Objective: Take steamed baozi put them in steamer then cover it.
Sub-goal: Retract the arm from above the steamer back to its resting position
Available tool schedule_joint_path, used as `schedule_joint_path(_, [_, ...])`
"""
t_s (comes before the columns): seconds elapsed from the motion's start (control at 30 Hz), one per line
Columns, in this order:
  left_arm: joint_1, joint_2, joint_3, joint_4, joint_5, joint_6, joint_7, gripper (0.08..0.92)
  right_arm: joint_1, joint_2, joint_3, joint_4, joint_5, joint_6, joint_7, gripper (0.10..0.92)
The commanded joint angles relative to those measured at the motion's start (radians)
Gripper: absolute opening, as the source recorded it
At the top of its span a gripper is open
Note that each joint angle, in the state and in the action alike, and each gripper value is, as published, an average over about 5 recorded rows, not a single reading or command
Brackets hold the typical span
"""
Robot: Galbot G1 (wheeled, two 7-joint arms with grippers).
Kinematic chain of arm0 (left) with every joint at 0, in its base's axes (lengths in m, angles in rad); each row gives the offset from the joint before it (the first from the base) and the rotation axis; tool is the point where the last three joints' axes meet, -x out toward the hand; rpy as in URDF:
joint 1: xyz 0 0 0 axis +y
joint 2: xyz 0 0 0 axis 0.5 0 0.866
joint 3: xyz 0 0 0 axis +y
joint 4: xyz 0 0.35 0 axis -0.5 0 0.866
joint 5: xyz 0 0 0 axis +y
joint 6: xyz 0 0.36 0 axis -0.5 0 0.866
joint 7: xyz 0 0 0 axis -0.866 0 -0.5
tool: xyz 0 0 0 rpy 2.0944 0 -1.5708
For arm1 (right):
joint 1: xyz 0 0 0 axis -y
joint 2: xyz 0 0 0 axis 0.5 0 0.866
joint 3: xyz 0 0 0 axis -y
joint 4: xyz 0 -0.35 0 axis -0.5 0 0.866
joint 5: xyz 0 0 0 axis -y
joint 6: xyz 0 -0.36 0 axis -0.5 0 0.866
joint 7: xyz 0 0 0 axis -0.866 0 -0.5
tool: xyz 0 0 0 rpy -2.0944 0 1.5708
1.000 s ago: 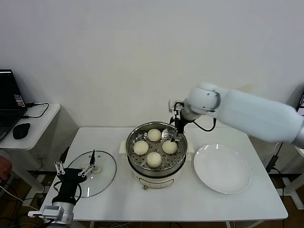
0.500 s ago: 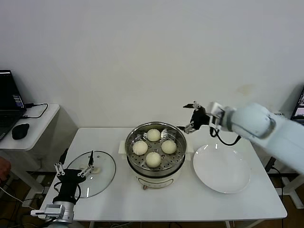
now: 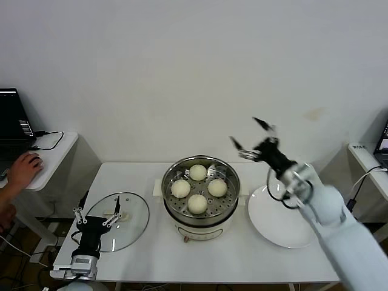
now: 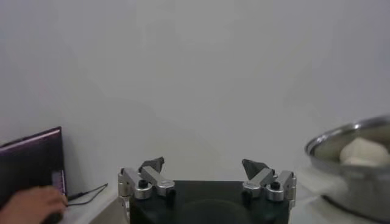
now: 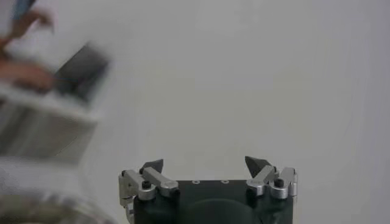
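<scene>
The steamer (image 3: 232,193) stands mid-table with several cream-white baozi (image 3: 197,172) on its perforated tray. Its steel rim also shows in the left wrist view (image 4: 341,137) with one baozi (image 4: 362,151). The cover (image 3: 134,219), a glass lid, lies flat on the table left of the steamer. My left gripper (image 3: 94,216) is open and empty, in the air above the lid's near-left edge; its fingers show spread in its wrist view (image 4: 203,165). My right gripper (image 3: 250,136) is open and empty, raised in the air right of the steamer; its wrist view (image 5: 205,163) shows wall ahead and, at the left, the blurred side table with a person's hand.
A white plate (image 3: 267,219) lies right of the steamer, partly under my right arm. A side table at the left holds a laptop (image 3: 12,124), and a person's hand (image 3: 21,170) rests on it. The wall stands close behind the table.
My right arm has pulled back from over the steamer, to the right and upward, gripper open. A person's hand has come onto the side table. The left arm has moved down a little.
</scene>
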Motion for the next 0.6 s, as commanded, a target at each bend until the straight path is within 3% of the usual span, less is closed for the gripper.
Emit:
schedule_joint_path(0.03, [-0.046, 0.005, -0.045, 0.156, 0.692, -0.058, -0.043, 0.823, -0.537, 0.368, 0.696, -0.018, -0.024, 0.218, -0.010, 0.822])
schedule_joint_path(0.3, [-0.023, 0.066, -0.104, 0.313, 1.097, -0.032, 0.012, 0.823, -0.610, 0.424, 0.721, -0.021, -0.053, 0.217, -0.005, 0.823])
schedule_joint_path(0.6, [-0.126, 0.151, -0.071, 0.437, 1.205, 0.018, 0.073, 0.823, -0.606, 0.479, 0.677, 0.005, -0.089, 0.211, 0.003, 0.823])
